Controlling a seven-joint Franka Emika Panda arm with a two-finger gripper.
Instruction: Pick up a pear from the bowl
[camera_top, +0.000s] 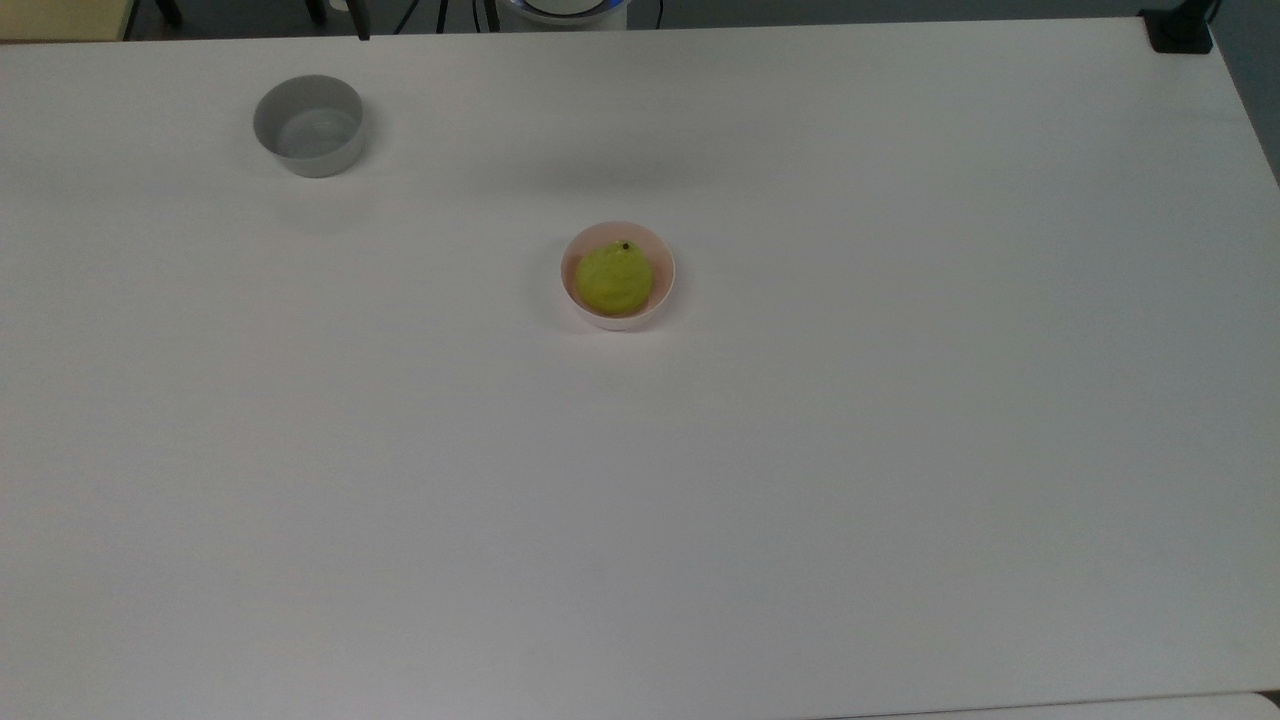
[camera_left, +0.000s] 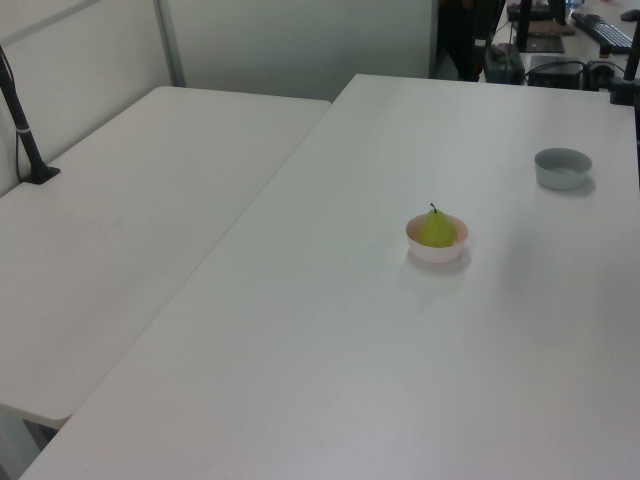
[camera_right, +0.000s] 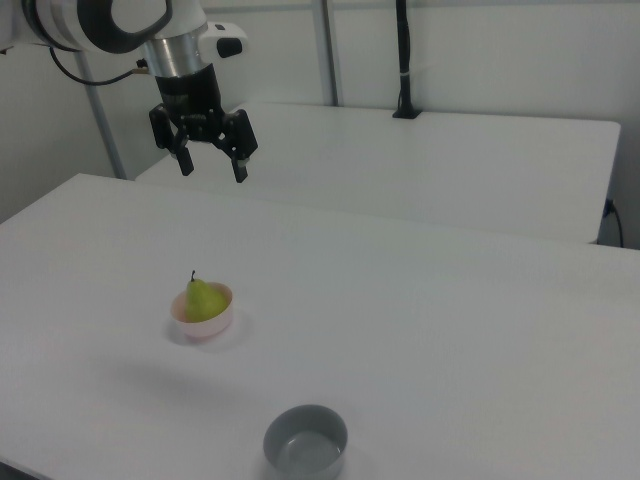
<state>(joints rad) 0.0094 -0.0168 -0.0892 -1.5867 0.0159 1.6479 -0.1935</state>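
Note:
A yellow-green pear (camera_top: 613, 278) (camera_left: 436, 229) (camera_right: 203, 299) sits upright in the small pale pink bowl (camera_top: 664, 296) (camera_left: 437, 250) (camera_right: 214, 325), dark stem tip pointing up, near the middle of the white table. In the right view my gripper (camera_right: 212, 167) hangs open high above the table, up and behind the bowl, its two black fingers spread wide with nothing between them.
A grey bowl (camera_top: 308, 125) (camera_left: 562, 168) (camera_right: 306, 441) of similar size stands apart from the pink one, at the top view's upper left. A second white table (camera_left: 120, 230) adjoins, with a black post (camera_right: 403, 60) clamped on it.

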